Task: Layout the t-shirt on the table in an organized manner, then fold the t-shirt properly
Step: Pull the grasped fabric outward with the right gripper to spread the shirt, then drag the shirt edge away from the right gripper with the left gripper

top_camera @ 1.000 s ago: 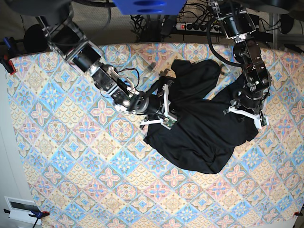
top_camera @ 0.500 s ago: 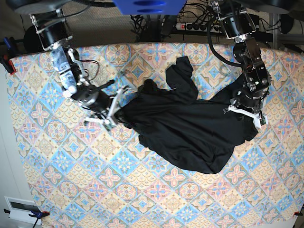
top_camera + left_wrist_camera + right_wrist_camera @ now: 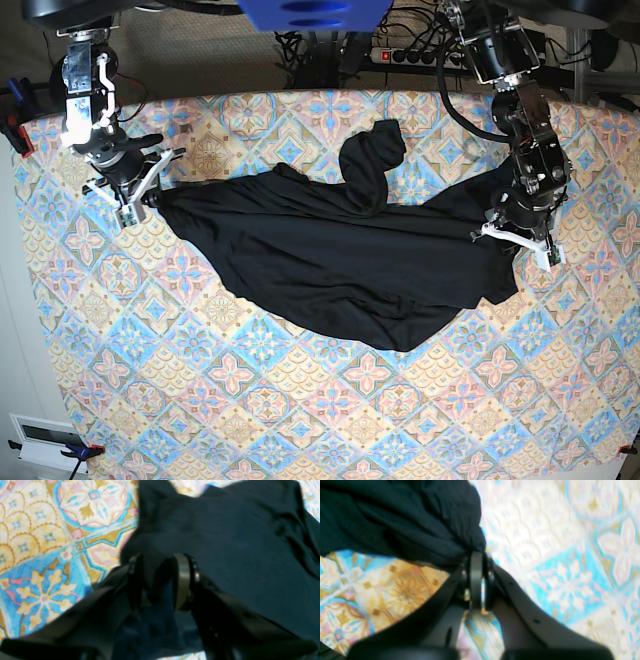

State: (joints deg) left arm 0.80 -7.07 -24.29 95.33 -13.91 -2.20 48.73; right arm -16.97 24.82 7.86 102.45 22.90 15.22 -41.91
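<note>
Your right gripper (image 3: 478, 580) has its jaws pressed together on a bunched corner of the black t-shirt (image 3: 402, 522), the fabric gathered into a knot right at the pad tips at the centre of the right wrist view, with the cloth trailing off to the upper left of that frame. Your left gripper (image 3: 158, 580) stands with its jaws part-way apart and nothing between the two pads, so it is standing free above the t-shirt; the rest of the garment fills the right half of the left wrist view. In the base view, the right gripper (image 3: 135, 195) sits at the upper left of the frame and the left gripper (image 3: 518, 238) at the right, and the t-shirt (image 3: 340, 270) extends between them across the upper middle of the table (image 3: 250, 400). The garment lies as a wide, uneven sheet, sagging toward the lower centre of the frame, with one sleeve curled in a loop on top near the upper centre. The tablecloth's blue, pink and yellow floral tiles show all around it. A power strip (image 3: 410, 55) and cables lie beyond the table's far edge at the top.
</note>
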